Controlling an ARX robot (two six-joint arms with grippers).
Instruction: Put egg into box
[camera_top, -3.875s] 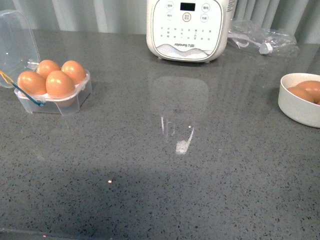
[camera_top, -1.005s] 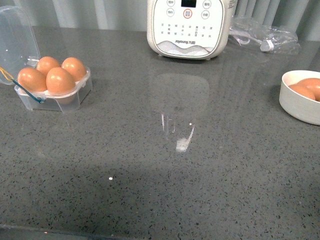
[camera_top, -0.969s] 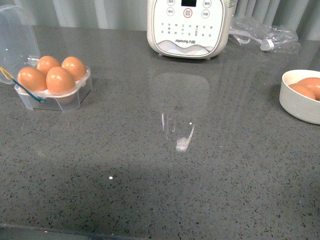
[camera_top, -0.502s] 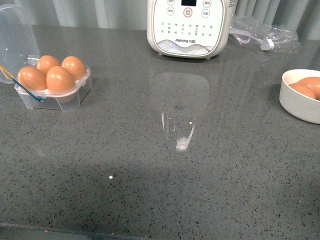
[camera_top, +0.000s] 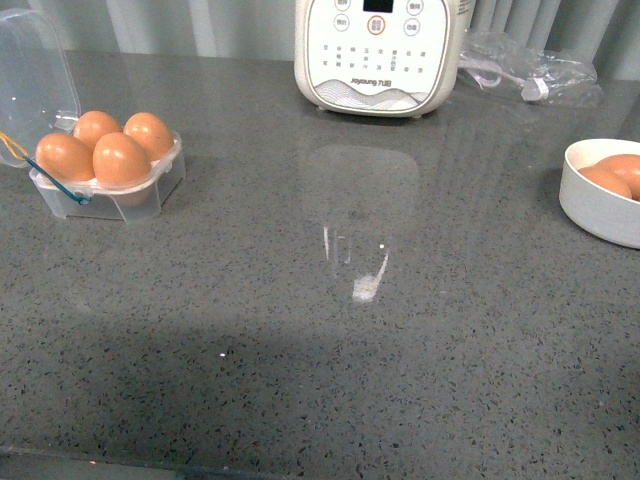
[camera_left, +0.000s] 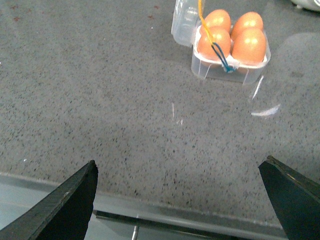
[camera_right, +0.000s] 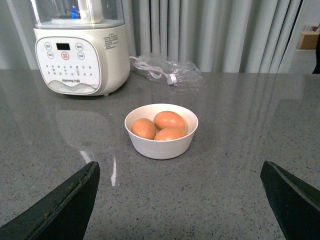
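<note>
**Grey speckled countertop (camera_top: 300, 350), seen from the body camera and both wrists.** The box (camera_top: 150, 197), a small clear plastic case, stands at the far left of the counter. Its hinged domed lid (camera_top: 35, 75) is swung open and stands upright behind it. All four hollows are filled. The four eggs (camera_top: 121, 160) are smooth, orange-brown and glossy, and sit in two close rows of two. None can be told from the others. A blue band (camera_top: 55, 187) and a yellow band (camera_top: 10, 148) hang at the box's left end.

Well apart, at the right edge, a round white bowl (camera_top: 598, 215) holds three more eggs (camera_right: 169, 120) of the same colour. A white appliance (camera_top: 378, 50) with a button panel stands at the back, with a crumpled plastic bag (camera_top: 530, 75) beside it.

Left gripper (camera_left: 179, 167): dark fingers spread wide, holding nothing, above the counter's near edge with the box ahead. Right gripper (camera_right: 180, 167): fingers likewise spread wide and empty, facing the bowl.
</note>
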